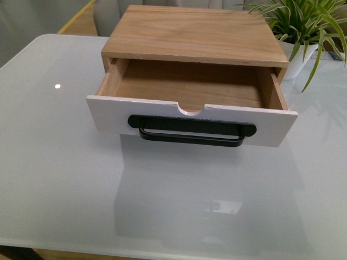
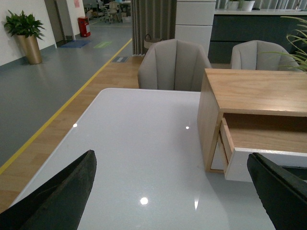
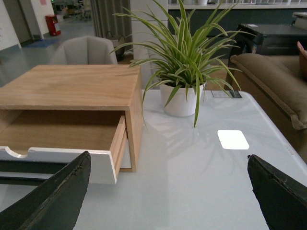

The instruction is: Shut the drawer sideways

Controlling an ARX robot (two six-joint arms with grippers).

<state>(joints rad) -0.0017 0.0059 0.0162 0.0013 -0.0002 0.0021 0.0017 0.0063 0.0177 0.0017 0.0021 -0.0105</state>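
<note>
The drawer stands pulled well out of its light-wood case, toward the near side. The case sits on the far middle of the worktop. The drawer's white front panel carries a long black bar handle below a semicircular notch in the top edge, and its bare wooden floor shows. Neither the panel nor the case carries any legible lettering.

The worktop is glossy and pale grey-white with rounded corners. It mirrors the drawer front and handle just near of them, and it shows small bright spots of ceiling light. At its far right, beside the case, a striped-leaf plant grows in a white pot.

The left tool is spread wide with nothing between its dark fingers, and it looks along the left side of the case. The right tool is likewise spread wide and holds nothing, with the right end of the drawer in its view.

Beyond the far edge stand grey padded chairs. To the left lies a grey floor with a yellow line beside a strip of wood flooring. A leafy plant in a gold pot and a red object stand further off. A pink wall notice is too small to read. To the right is a brown sofa.
</note>
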